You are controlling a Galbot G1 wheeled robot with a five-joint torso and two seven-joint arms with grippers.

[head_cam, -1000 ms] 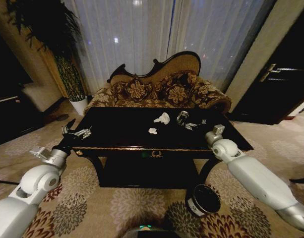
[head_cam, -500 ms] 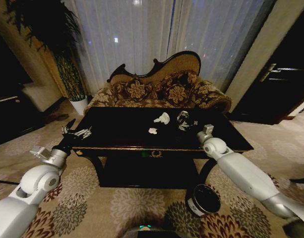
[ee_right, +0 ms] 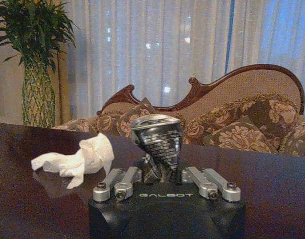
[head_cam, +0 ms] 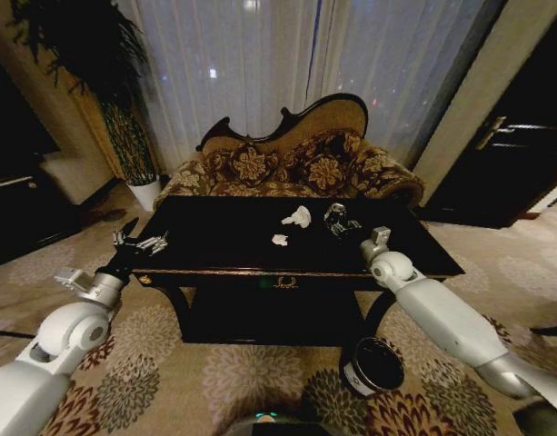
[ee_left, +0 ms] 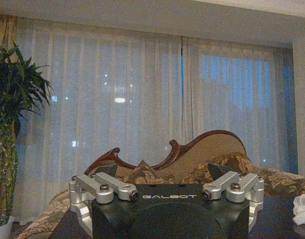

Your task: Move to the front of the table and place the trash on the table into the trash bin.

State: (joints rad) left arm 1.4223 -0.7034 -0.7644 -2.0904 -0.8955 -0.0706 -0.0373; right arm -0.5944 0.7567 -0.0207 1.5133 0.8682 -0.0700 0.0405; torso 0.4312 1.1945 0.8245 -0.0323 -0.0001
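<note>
On the black table (head_cam: 214, 238) stands a silvery can (head_cam: 334, 213), tilted and crumpled-looking (ee_right: 157, 139). My right gripper (head_cam: 344, 227) reaches over the table's front right edge, and its jaws are drawn in against the can's lower part (ee_right: 161, 172). A white paper wad (head_cam: 298, 216) (ee_right: 78, 158) lies just left of the can, with a smaller wad (head_cam: 280, 240) nearer the front. My left gripper (head_cam: 144, 242) hangs open off the table's left front corner, holding nothing. The trash bin (head_cam: 373, 365) stands on the carpet below the right arm.
A floral sofa (head_cam: 287, 163) sits directly behind the table, with curtains beyond it. A tall potted plant (head_cam: 124, 118) stands at the back left and a dark door (head_cam: 514, 163) at the right. Patterned carpet surrounds the table.
My right arm has swung left and forward over the table, bringing its gripper from just right of the can up to it. The left arm and the paper wads have not moved.
</note>
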